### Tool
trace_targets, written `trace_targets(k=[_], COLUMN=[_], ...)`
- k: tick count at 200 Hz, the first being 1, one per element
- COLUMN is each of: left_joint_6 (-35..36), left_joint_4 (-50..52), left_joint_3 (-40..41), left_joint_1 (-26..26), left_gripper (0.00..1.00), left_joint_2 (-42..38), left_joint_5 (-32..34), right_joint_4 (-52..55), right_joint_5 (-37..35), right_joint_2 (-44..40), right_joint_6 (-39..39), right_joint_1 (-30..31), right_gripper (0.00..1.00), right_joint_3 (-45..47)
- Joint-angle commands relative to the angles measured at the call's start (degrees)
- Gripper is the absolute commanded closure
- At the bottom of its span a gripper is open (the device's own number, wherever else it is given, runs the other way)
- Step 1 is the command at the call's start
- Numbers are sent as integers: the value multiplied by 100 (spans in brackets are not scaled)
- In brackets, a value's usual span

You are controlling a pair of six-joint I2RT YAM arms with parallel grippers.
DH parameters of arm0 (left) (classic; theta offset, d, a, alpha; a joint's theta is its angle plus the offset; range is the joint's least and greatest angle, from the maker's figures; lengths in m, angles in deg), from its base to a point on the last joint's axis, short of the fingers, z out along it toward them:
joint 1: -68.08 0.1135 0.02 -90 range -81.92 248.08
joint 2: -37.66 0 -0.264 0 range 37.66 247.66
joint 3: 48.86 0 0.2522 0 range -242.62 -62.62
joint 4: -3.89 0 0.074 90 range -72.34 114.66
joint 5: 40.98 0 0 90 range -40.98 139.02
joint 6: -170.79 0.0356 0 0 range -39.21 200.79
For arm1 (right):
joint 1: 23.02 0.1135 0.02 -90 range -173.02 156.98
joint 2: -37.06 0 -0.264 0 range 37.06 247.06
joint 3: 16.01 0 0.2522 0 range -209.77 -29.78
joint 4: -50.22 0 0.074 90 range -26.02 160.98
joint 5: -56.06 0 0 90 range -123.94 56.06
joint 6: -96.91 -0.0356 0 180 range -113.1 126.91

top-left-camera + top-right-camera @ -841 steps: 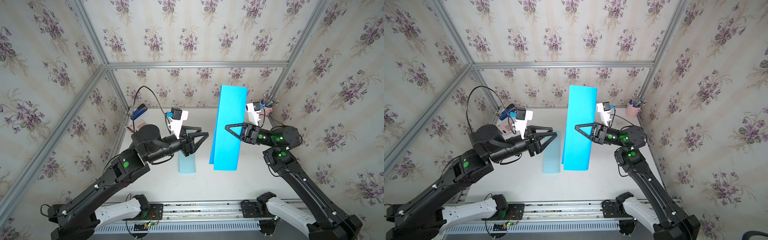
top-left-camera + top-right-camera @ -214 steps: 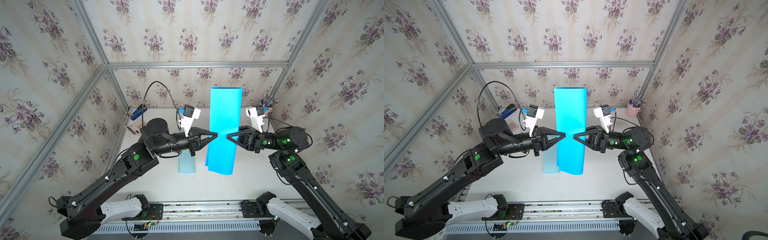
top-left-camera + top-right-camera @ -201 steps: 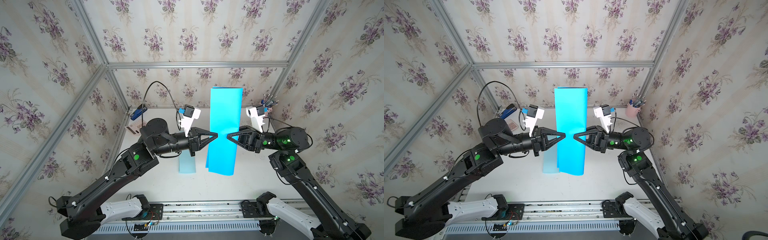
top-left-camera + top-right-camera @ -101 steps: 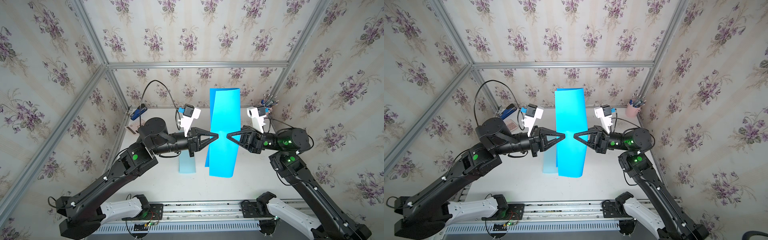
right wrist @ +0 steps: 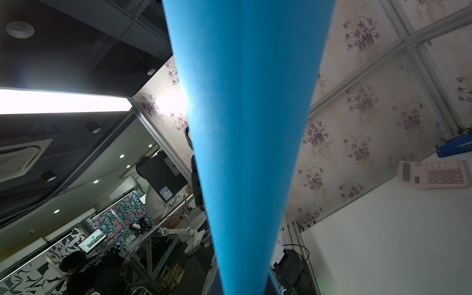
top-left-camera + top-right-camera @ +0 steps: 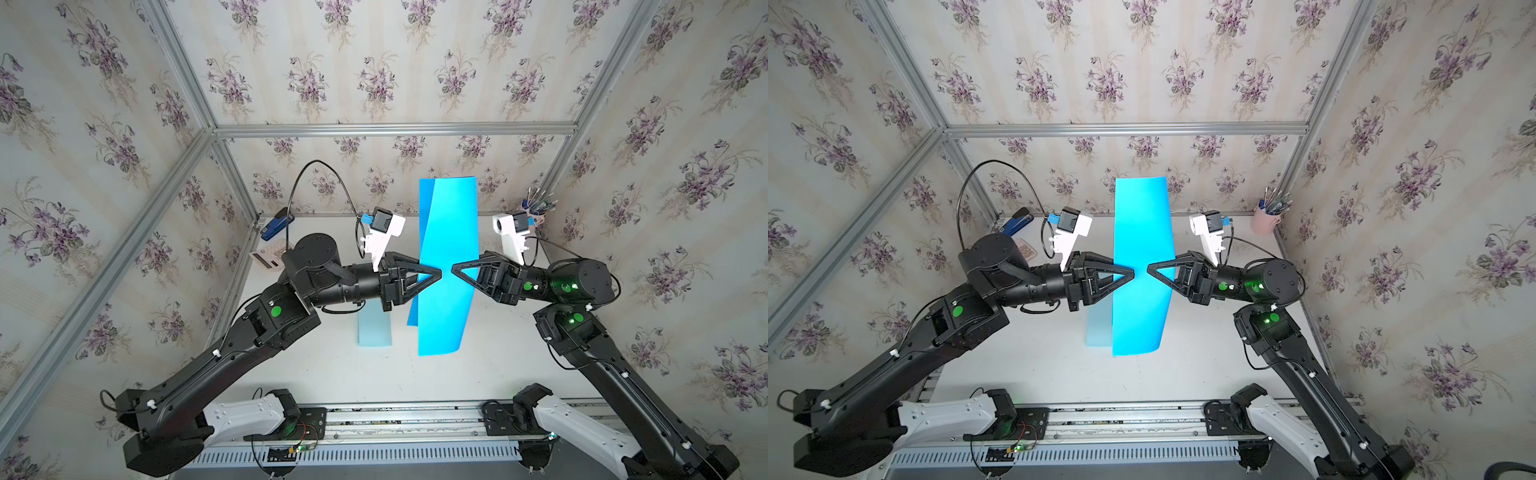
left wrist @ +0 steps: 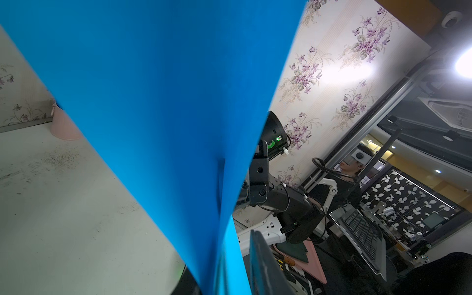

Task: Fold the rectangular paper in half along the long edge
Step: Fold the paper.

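Observation:
The bright blue paper (image 6: 451, 224) (image 6: 1142, 224) hangs upright in the air above the table, bent lengthwise so that a second layer shows along its left side. My right gripper (image 6: 454, 268) (image 6: 1149, 268) is shut on its right edge at mid-height; in the right wrist view the paper (image 5: 250, 127) rises straight out of that gripper (image 5: 242, 286). My left gripper (image 6: 438, 274) (image 6: 1131, 272) faces it tip to tip at the left edge. In the left wrist view the paper (image 7: 166, 102) runs between that gripper's (image 7: 229, 265) fingers, with a gap to the dark finger (image 7: 258, 247).
A pale blue sheet (image 6: 374, 330) (image 6: 1098, 328) lies flat on the white table (image 6: 332, 374) under the left arm. At the back stand a pink cup of pens (image 6: 534, 212) (image 6: 1264, 222), a calculator (image 6: 270, 259) (image 5: 439, 175) and a blue stapler (image 6: 276, 224).
The left gripper came in from the left and partly closed around the paper's edge; its jaws are now a little apart. The paper's lower part has twisted, showing a second layer.

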Motion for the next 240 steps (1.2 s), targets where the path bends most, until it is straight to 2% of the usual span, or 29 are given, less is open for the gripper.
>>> trace_targets(k=[1,40,65,104,117,139,153,167,206,227,240], left_joint_6=[-81,-166,-181,-198,-187,-167,-138,-127,-164,-212,-197], left_joint_4=[-315,-413,-440,-443,-481,-590,-596,-588,-627,-645,-632], left_joint_3=[-5,-5,-14,-65,-56,28,42,31,-18,-34,-47], left_joint_1=[5,7,5,5,5,31,53,67,68,68,74], left_gripper=[72,73,77,100,100,100,100,100,100,100,100], left_joint_2=[53,186,238,361,380,305,234,181,164,177,178], left_joint_5=[-132,-211,-229,-296,-336,-351,-329,-336,-444,-504,-513], right_joint_4=[-216,-149,4,330,533,1699,2356,2773,3031,2864,2650], right_joint_5=[3,29,30,35,27,-206,-385,-517,-691,-666,-651], right_joint_2=[28,33,10,-60,-78,-153,-185,-222,-246,-287,-374], right_joint_6=[-31,22,140,365,503,1247,1687,1954,2152,2100,2038], right_joint_1=[23,47,86,90,88,93,88,90,88,88,88], right_gripper=[89,89,88,87,84,69,66,70,84,100,100], right_joint_3=[-27,-28,-38,-172,-247,-586,-803,-954,-1077,-1012,-974])
